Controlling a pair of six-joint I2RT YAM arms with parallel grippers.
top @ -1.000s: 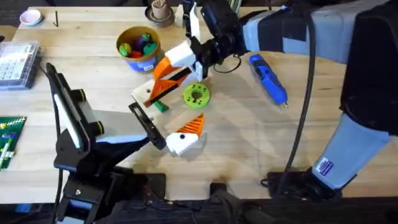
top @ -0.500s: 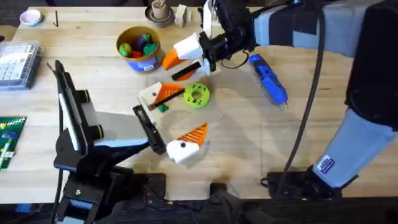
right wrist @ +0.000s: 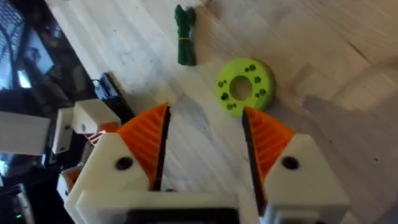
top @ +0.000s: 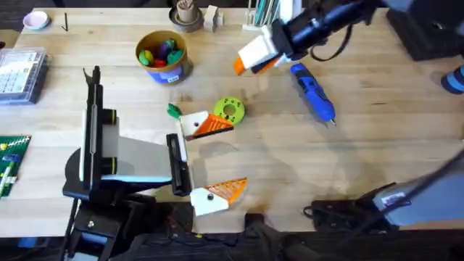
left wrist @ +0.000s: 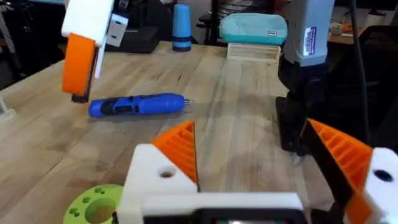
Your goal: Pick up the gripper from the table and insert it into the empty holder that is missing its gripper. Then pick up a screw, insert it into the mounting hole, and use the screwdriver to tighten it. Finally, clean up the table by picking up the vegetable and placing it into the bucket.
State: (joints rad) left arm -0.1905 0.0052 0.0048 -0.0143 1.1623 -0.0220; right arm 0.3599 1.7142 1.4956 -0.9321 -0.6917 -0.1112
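Left gripper (top: 210, 196) is hovering at the near edge of the bench (top: 275, 167), fingers spread w/ nothing between them; left wrist view is showing the gap clearly.

Its far finger, white w/ orange tip (top: 204, 125), is hovering over the wood, orange end pointing toward the lime-green disc (top: 230, 110), which is sitting just beside it. The vegetable (top: 173, 111) is lying near the finger's other side, touching neither; in right wrist view its long axis is running roughly straight, a pale band around its middle.

Screwdriver (top: 313, 91) is lying flat to the right, well apart from the disc, metal bit pointing toward the near-right.

Right gripper (top: 255, 56) is hanging above the bench past the disc, fingers parted, holding nothing.

Bucket (top: 164, 56) is standing upright at far left-centre, colourful toys inside.

Bench is light wood. A clear parts box (top: 20, 71) is sitting at the left edge; a brown cup (top: 187, 14) at the far edge.
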